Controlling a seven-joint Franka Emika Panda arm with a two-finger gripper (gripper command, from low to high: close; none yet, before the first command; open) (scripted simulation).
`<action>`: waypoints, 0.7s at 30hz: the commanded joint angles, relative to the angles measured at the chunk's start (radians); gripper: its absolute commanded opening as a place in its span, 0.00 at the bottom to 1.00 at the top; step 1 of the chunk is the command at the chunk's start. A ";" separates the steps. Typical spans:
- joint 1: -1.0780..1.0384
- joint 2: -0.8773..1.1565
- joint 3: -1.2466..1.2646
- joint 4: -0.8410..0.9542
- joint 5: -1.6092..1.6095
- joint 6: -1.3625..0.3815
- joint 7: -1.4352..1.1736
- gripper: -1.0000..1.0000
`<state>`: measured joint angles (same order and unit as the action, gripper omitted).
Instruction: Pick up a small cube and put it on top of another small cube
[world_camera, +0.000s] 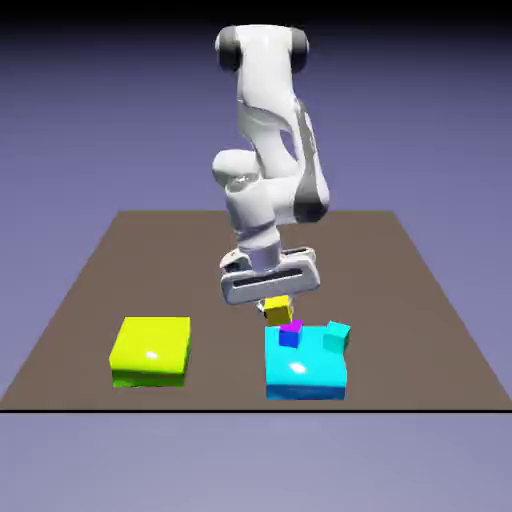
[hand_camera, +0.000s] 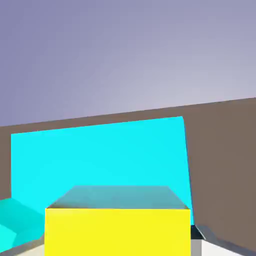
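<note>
One magenta-topped cube (world_camera: 290, 334), exterior view only

From here I see the wide cyan slab (world_camera: 306, 372) just beyond the jaws on the tabletop (world_camera: 228, 370), with the tiny teal cube (world_camera: 337, 336) near its corner. The yellow-green slab (world_camera: 152, 350) sits well apart from the jaws, toward the exterior view's left.

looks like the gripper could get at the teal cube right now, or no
Probably not as things stand: the gripper is shut on the yellow cube, so its fingers aren't free to take the teal cube, though nothing seems to cover that cube from above.
</note>
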<state>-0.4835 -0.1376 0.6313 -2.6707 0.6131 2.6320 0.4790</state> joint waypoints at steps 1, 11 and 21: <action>-0.010 -0.026 0.036 -0.024 0.013 0.001 0.009 0.00; -0.114 -0.290 0.399 -0.265 0.149 0.008 0.090 0.00; 0.029 -0.138 0.164 -0.270 -0.197 0.140 0.330 0.00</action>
<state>-0.4549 -0.2752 0.7957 -2.9407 0.4160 2.7717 0.8093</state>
